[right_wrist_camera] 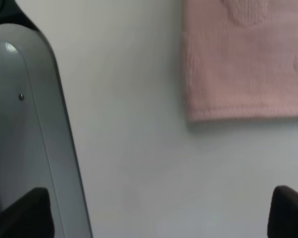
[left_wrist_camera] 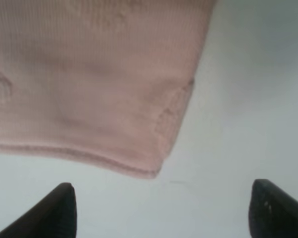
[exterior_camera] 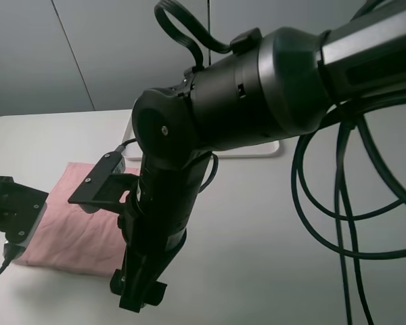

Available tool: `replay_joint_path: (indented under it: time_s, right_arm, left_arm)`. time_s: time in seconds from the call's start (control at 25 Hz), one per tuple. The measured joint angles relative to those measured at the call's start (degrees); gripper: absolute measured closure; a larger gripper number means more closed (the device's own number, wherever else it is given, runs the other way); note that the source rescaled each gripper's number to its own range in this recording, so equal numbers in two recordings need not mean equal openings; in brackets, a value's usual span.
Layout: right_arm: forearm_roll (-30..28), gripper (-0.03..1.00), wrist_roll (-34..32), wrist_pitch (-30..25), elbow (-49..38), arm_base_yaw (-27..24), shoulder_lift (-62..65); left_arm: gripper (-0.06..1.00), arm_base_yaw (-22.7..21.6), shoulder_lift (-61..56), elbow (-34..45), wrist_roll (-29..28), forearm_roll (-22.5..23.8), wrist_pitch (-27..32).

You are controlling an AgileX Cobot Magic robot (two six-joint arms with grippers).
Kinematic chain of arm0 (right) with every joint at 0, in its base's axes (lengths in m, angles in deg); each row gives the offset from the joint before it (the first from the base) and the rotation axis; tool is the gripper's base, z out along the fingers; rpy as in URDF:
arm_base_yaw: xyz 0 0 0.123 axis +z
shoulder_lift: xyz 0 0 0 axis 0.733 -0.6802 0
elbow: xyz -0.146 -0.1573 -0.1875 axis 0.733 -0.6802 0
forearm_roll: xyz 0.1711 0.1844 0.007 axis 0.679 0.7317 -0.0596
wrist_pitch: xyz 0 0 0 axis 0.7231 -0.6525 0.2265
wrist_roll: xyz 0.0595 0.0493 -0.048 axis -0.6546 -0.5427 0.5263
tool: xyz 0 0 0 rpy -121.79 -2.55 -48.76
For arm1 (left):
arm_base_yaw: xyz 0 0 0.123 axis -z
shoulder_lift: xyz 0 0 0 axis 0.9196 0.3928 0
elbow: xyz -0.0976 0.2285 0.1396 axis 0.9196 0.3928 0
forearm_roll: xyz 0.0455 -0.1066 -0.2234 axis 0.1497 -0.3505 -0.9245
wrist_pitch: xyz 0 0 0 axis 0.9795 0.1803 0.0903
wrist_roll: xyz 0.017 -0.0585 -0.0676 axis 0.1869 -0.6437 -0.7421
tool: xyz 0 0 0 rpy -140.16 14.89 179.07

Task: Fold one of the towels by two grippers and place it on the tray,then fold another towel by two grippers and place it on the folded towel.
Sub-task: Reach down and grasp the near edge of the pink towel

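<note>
The pink towel [exterior_camera: 68,227] lies folded flat on the white table [exterior_camera: 257,237], at the left of the high view and nearer the camera than the tray [exterior_camera: 269,147]. Only a strip of the tray's white rim shows behind my right arm [exterior_camera: 189,128].

My left gripper [left_wrist_camera: 164,213] comes in from the left edge of the table, at the towel's left side. Its own camera shows one corner of the towel, where a doubled edge and a second layer show at the fold. The jaws stand wide apart over bare table just beside that corner, with nothing between them and no cloth touching them.

My right arm reaches across the middle and fills the high view. Its thick black elbow is bent and its forearm points steeply down to the table at the towel's right edge. My right gripper [right_wrist_camera: 159,213] is spread wide as well, holding nothing. Another corner of the towel lies beyond it, apart from both tips. A curved grey panel [right_wrist_camera: 35,124] with a small screw [right_wrist_camera: 21,96] stands at one side of that view.

Black cables [exterior_camera: 338,203] hang in loops from the right arm. A white mark on its upper link is cut off by the picture edge, so I cannot read it
</note>
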Motion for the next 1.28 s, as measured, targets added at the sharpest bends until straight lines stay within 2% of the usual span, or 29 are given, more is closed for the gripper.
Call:
replay_joint_path:
  time_s: [0.24, 0.36, 0.44, 0.6, 0.72, 0.84, 1.04, 1.28]
  right_arm:
    - [-0.46, 0.04, -2.27, -3.61, 7.71, 0.0, -1.32]
    - [-2.03, 0.04, -3.56, -4.38, 9.75, 0.0, -2.38]
    - [-2.74, 0.04, -4.08, -4.52, 10.17, 0.0, -3.0]
    - [-4.09, 0.04, -5.49, -4.73, 10.3, 0.0, -4.28]
    - [-5.52, 0.04, -5.78, -5.25, 10.42, 0.0, -5.57]
    - [-6.54, 0.04, -6.0, -5.41, 10.9, 0.0, -6.39]
    - [-7.42, 0.04, -6.22, -5.41, 11.89, 0.0, -6.93]
    - [-8.89, 0.04, -6.22, -5.41, 12.02, 0.0, -6.93]
  left_arm:
    - [0.04, -0.99, 0.03, 0.0, 4.36, -0.28, -2.79]
    - [0.04, -3.86, 0.49, 0.09, 6.47, -1.38, -4.88]
    - [0.04, -6.1, 0.53, 0.09, 10.07, -2.24, -5.49]
    - [0.04, -8.67, 0.53, 0.09, 20.6, -9.2, -5.49]
    - [0.04, -8.67, 0.53, 0.09, 25.68, -15.33, -6.84]
    - [0.04, -8.67, 0.53, 0.09, 28.63, -17.21, -7.23]
    - [0.04, -9.15, 0.53, 0.95, 30.92, -17.73, -7.01]
    - [0.04, -9.15, 0.53, 4.8, 31.58, -11.48, -7.13]
